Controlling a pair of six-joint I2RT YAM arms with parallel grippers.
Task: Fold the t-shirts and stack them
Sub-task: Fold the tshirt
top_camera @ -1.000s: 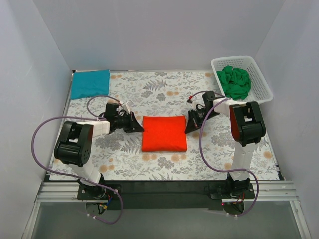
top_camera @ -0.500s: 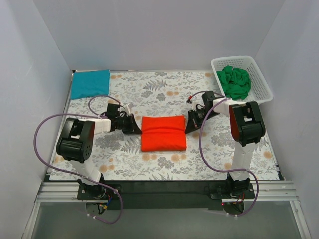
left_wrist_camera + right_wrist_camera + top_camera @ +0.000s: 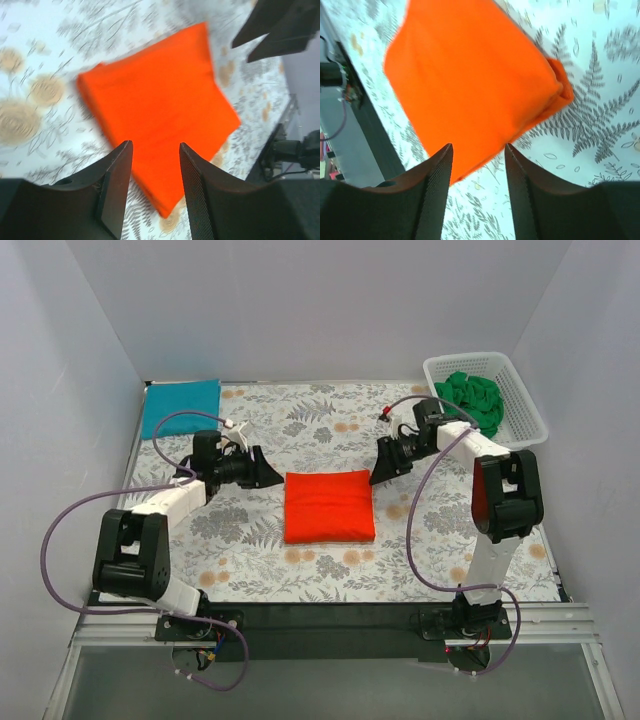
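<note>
orange tee (image 3: 329, 506) flat btwn both jaws, untouched

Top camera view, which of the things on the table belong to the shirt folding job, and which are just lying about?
Part of the job:
orange-red t-shirt, folded, centre
teal t-shirt, folded, far left corner
green t-shirt, crumpled in the white basket

Just lying about:
white basket
floral cloth covering the table
</note>
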